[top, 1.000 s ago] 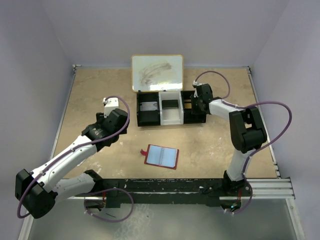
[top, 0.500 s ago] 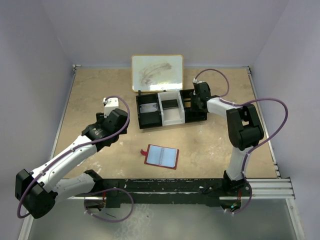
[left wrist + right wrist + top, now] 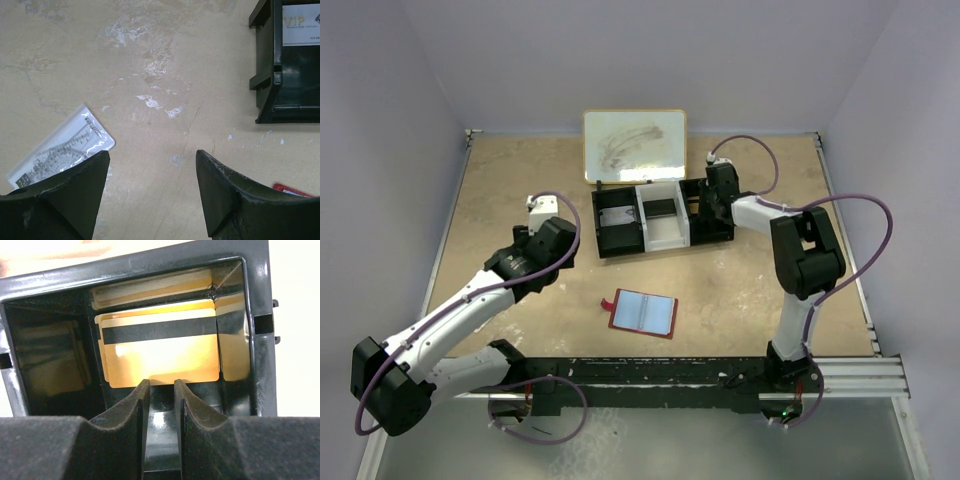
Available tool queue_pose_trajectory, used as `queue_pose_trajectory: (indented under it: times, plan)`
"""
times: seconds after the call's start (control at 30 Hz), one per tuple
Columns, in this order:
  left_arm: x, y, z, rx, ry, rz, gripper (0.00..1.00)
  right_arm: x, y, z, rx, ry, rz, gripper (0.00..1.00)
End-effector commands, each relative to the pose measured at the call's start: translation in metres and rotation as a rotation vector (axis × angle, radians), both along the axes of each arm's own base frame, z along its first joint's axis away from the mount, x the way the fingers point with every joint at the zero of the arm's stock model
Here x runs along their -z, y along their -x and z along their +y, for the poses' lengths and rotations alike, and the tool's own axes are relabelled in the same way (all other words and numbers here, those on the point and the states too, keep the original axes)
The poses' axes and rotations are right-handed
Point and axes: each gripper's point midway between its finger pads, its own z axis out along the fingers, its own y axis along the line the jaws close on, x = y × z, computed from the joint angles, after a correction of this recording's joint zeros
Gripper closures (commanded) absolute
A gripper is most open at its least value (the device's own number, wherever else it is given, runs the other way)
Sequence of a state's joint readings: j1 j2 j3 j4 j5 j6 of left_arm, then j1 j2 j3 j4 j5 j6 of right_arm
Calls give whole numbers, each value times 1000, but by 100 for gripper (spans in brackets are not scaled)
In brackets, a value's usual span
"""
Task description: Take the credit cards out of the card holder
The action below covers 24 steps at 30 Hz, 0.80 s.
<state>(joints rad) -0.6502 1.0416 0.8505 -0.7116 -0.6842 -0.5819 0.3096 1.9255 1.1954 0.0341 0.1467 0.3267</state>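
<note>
The red card holder (image 3: 643,313) lies open on the table in the top view, pale clear sleeves facing up; one red corner (image 3: 292,190) shows in the left wrist view. My left gripper (image 3: 150,160) is open and empty above bare table, left of the holder (image 3: 548,240). My right gripper (image 3: 710,203) reaches into the right compartment of the black tray (image 3: 616,246). Its jaws (image 3: 161,382) stand a narrow gap apart with nothing between them. A gold card with a black stripe (image 3: 160,352) lies just past the fingertips on other gold cards.
A card marked VIP (image 3: 302,22) lies in the tray's left compartment (image 3: 270,75). A protractor in a clear packet (image 3: 60,150) lies on the table by my left finger. A small whiteboard (image 3: 634,145) lies behind the tray.
My right gripper has pushed a little forward into the tray's right compartment, and the tray has turned slightly. The left arm and the card holder have not moved.
</note>
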Motion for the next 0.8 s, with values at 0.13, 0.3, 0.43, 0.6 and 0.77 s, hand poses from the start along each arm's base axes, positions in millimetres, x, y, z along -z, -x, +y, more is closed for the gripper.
queue_pose_trajectory:
  times: [0.13,0.3,0.43,0.6,0.77]
  plan:
    - [-2,-5,-2,1,4,-20,33,-9,-9,-1,49,0,-54,70]
    - [-2,-5,-1,-2,3,-21,33,-37,-3,-2,50,-15,-96,68]
    - [-3,-5,0,-5,3,-25,33,-92,13,-8,56,-50,-197,52]
    - [-5,-5,-1,-2,8,-30,33,-150,53,-10,50,-170,-311,18]
    - [-5,-5,-1,1,10,-31,33,-165,95,-12,121,-367,-381,0]
